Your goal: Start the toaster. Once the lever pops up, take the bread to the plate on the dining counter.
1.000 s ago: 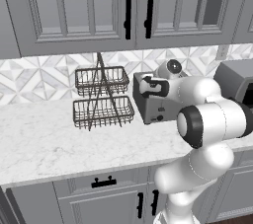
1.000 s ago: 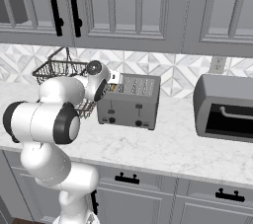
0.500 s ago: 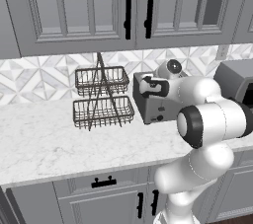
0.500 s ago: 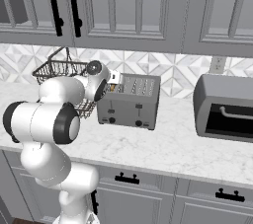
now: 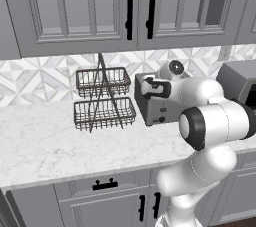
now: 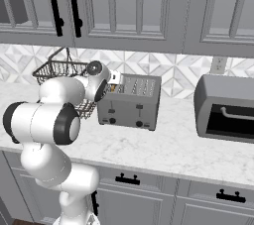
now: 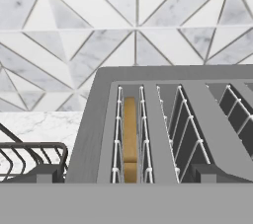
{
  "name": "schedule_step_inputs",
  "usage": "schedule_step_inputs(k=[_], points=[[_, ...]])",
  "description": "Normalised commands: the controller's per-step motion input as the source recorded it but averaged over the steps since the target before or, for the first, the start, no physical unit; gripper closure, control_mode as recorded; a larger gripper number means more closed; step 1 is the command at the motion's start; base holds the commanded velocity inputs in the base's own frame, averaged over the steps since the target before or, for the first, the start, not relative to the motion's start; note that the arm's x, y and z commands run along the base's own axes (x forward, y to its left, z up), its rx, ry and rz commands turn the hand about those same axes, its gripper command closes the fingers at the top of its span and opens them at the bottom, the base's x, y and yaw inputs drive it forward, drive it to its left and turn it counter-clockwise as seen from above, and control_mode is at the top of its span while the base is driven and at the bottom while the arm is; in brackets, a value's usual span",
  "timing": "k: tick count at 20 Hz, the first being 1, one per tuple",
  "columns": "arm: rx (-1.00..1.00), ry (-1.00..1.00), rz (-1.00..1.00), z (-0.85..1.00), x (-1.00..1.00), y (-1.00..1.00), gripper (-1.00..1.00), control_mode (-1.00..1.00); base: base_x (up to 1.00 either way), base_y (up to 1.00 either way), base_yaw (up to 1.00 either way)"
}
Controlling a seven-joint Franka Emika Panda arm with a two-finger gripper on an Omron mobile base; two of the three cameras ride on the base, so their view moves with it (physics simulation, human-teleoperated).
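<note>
The toaster [image 6: 130, 101] is a boxy grey unit with dark knobs on its front, standing at the centre of the right base view on the marble desk [image 6: 163, 149]. In the hand view, the bread [image 7: 130, 139] sits low in the left slot, tan and edge-on. The white arm bends over the toaster's left end, with the claw [image 6: 112, 87] beside the top; whether it is open or closed cannot be told.

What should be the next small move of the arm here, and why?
Probably hold the hand still at the toaster's left end and wait for its lever to pop up. The bread sits deep in the leftmost slot, seen edge-on in the hand view, and the left lever is down, so toasting likely has started. The hand hovers by that end of the toaster; the fingertips cannot be made out.
</note>
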Motion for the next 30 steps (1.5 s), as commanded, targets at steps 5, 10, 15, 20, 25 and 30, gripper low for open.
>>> schedule_step_inputs(k=[5,10,15,20,25,30], points=[[0.0,0.0,0.0,0.0,0.0,0.0,-1.0,-1.0,0.0,0.0,0.0],[0.0,0.0,0.0,0.0,0.0,0.0,-1.0,-1.0,0.0,0.0,0.0],[0.0,0.0,0.0,0.0,0.0,0.0,-1.0,-1.0,0.0,0.0,0.0],[0.0,0.0,0.0,0.0,0.0,0.0,-1.0,-1.0,0.0,0.0,0.0],[0.0,0.0,0.0,0.0,0.0,0.0,-1.0,-1.0,0.0,0.0,0.0],[0.0,0.0,0.0,0.0,0.0,0.0,-1.0,-1.0,0.0,0.0,0.0]])
